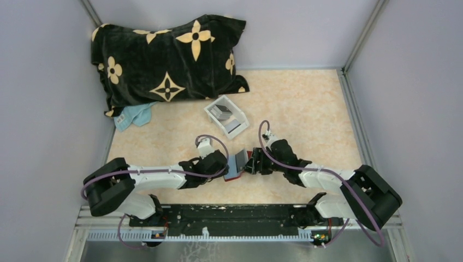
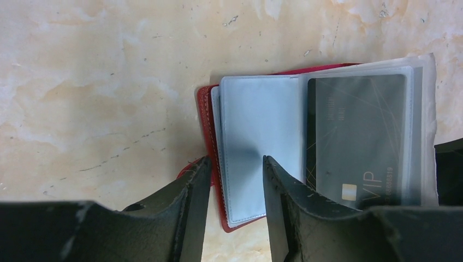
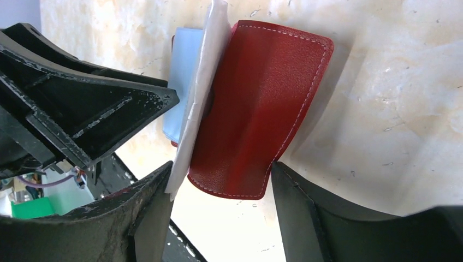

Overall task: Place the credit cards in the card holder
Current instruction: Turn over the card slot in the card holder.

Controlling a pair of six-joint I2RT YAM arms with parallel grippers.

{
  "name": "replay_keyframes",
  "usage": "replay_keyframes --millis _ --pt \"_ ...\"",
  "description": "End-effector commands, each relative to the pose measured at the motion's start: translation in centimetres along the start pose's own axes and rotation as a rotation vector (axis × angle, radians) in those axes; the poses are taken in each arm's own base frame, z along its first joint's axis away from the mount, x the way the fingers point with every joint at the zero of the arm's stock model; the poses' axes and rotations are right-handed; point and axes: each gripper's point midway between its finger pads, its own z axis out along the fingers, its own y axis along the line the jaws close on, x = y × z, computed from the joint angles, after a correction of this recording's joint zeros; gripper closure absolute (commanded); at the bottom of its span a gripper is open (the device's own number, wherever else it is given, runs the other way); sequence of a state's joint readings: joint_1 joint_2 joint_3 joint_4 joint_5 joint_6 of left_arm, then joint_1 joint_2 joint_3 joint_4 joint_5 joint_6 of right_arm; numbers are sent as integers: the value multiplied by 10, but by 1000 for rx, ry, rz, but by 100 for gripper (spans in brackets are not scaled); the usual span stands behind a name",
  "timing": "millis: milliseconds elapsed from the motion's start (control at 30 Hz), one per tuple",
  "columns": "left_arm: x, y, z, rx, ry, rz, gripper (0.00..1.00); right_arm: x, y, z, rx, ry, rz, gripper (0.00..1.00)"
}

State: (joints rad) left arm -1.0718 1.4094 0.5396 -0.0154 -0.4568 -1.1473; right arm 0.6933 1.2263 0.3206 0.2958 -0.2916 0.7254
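Top view: one card holder (image 1: 238, 164) open on worktop (image 1: 306, 109), between left gripper (image 1: 225, 166) and right gripper (image 1: 251, 166); one white tray (image 1: 217, 125) beyond, contents uncountable. Left wrist: one dark credit card (image 2: 357, 136) in clear pocket, one pocket empty; jaws part-open, straddling red edge, gripping nothing. Right wrist: jaws wide, straddling raised red cover.

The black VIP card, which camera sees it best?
The left wrist view: the black VIP card faces the camera inside a clear sleeve of the card holder, chip and letters showing. The right wrist view shows the holder's red cover, not the card; in the top view it is too small to see.
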Motion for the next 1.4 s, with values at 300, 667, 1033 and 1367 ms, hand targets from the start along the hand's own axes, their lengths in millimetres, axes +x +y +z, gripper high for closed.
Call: replay_keyframes --millis 300,667,1033,1367 --pt "44 52 6 -147 158 101 53 -41 34 -6 1 -92 -113 35" --pt "45 52 7 -150 162 109 53 -49 57 -7 -17 -100 -152 35" --pt "43 50 6 -147 158 110 53 -50 81 -6 -46 -101 -184 35" --pt "42 54 1 -149 156 99 53 -38 97 8 -78 -71 -197 35"
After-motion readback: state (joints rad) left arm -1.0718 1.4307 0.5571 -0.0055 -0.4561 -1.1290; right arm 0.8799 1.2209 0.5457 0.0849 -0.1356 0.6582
